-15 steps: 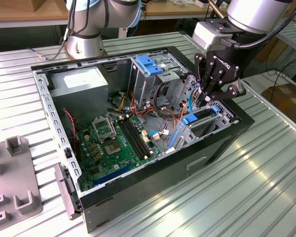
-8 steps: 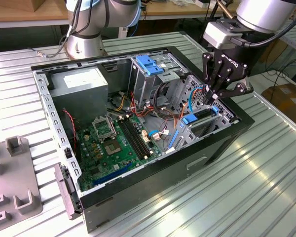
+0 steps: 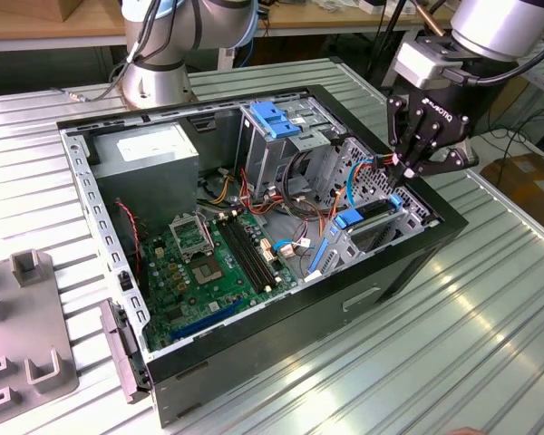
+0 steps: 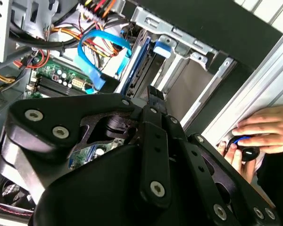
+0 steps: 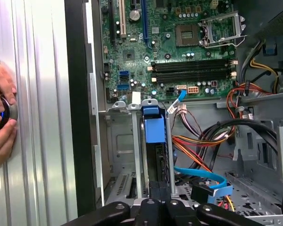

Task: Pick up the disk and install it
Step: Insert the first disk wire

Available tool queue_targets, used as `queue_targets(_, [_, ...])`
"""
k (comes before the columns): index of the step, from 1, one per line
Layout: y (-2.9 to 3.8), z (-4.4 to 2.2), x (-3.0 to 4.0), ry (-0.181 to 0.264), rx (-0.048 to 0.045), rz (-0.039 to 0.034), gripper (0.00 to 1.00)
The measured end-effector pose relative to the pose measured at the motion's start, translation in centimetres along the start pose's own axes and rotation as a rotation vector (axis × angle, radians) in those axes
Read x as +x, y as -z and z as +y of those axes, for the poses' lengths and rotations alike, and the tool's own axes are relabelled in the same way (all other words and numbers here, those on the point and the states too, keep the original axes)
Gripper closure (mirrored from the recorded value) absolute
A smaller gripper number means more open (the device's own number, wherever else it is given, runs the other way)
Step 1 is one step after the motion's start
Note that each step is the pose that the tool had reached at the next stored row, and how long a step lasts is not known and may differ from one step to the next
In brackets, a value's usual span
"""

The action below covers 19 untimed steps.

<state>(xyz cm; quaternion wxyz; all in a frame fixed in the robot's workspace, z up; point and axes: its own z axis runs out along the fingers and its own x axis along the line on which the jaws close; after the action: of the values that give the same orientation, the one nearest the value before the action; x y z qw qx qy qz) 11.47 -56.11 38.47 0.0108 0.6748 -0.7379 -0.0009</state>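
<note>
Disk [image 3: 374, 211] stands on edge in the drive bay at the computer case's [image 3: 281, 313] end on the exterior view's right, its blue carrier tab poking up between the bay's metal rails. The arm [image 3: 499, 27] reaches in from above that same end of the case, wrist bent so the gripper [image 3: 406, 170] points steeply down, fingers drawn narrow and shut just above the disk's upper end. From the exterior view's left: a grey fixture [image 3: 27, 317] lies on the ribbed table [image 3: 453, 326] well clear of the case. Inside the case come the power supply [image 3: 150, 154], the green motherboard [image 3: 208, 263], and the tall metal cage with its blue latch [image 3: 272, 118]. Red, orange and blue cables [image 5: 203, 172] crowd the gap between cage and bay, close beside the disk. Just outside the case's black side wall, a person's hand [image 5: 1, 117] rests on a small round device.
</note>
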Motion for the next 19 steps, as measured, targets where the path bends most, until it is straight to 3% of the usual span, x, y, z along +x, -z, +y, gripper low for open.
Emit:
queue_targets(4, [-0.08,-1.00,-0.09,0.000,0.0000,0.0000,0.90])
queue_targets(5, [-0.13,-1.66,-0.15,0.000,0.0000,0.0001,0.90])
queue_targets(11, [-0.26,-3.80,-0.35,0.000,0.0002,0.0023,0.90])
queue_targets(19, [-0.36,-3.84,-0.35,0.136,0.0025,0.0048,0.90])
